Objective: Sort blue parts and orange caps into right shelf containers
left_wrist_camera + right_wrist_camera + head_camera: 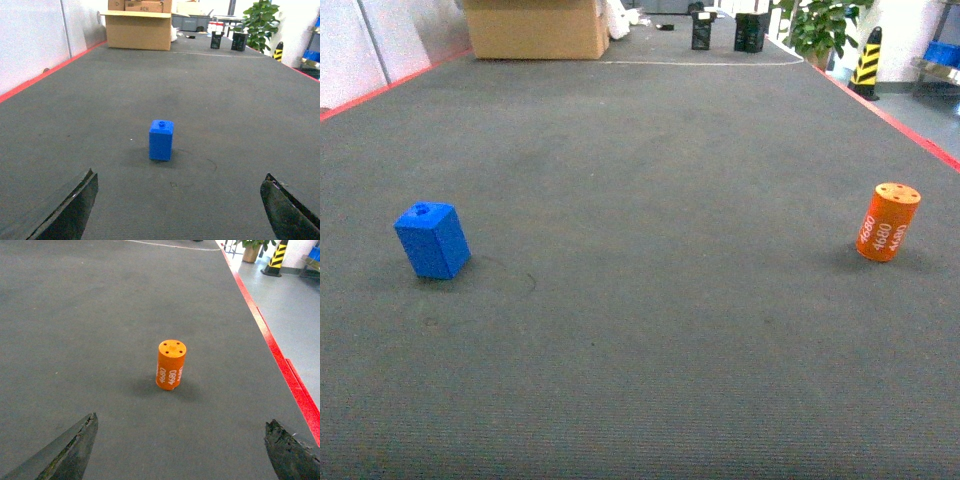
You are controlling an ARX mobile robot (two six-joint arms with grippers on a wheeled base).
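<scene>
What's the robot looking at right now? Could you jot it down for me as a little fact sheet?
surface: dark grey mat with red edging
blue part: upright, on the left, untouched
orange cap: upright, on the right, printed "4680"
left tool: open, facing the blue part, not touching it
right tool: open, facing the orange cap, not touching it
far end: cardboard box, potted plant

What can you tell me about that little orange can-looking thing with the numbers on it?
The small orange cylinder looks like smooth plastic, with white "4680" printed repeatedly around its side and small holes in its flat top. It stands upright and alone on the dark grey ribbed table surface, near the red right edge. Nothing else touches it; the right gripper sits open short of it.
</scene>
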